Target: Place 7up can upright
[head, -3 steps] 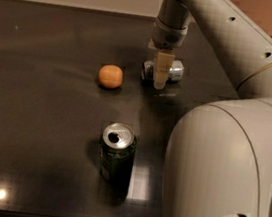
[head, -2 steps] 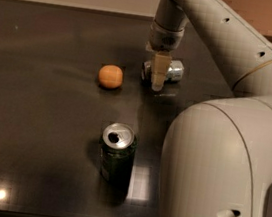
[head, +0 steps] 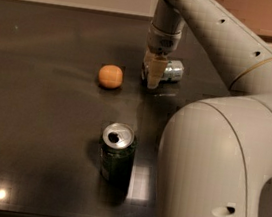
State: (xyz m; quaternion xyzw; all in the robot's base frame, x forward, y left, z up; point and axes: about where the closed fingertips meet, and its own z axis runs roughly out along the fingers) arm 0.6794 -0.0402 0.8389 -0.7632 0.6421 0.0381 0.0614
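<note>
The 7up can, silver-grey and shiny, lies on its side on the dark table at the back, right of centre. My gripper points straight down at the can's left part, in front of it and reaching the table surface. The arm comes down from the top of the view and hides part of the can. The gripper does not hold the can yet.
A small orange ball-like fruit lies left of the 7up can. A dark green can with an open silver top stands upright nearer the front edge. The robot's big white arm body fills the right front.
The gripper has shifted slightly left and down along the 7up can. The can still lies on its side in the same place. Nothing else has moved.
</note>
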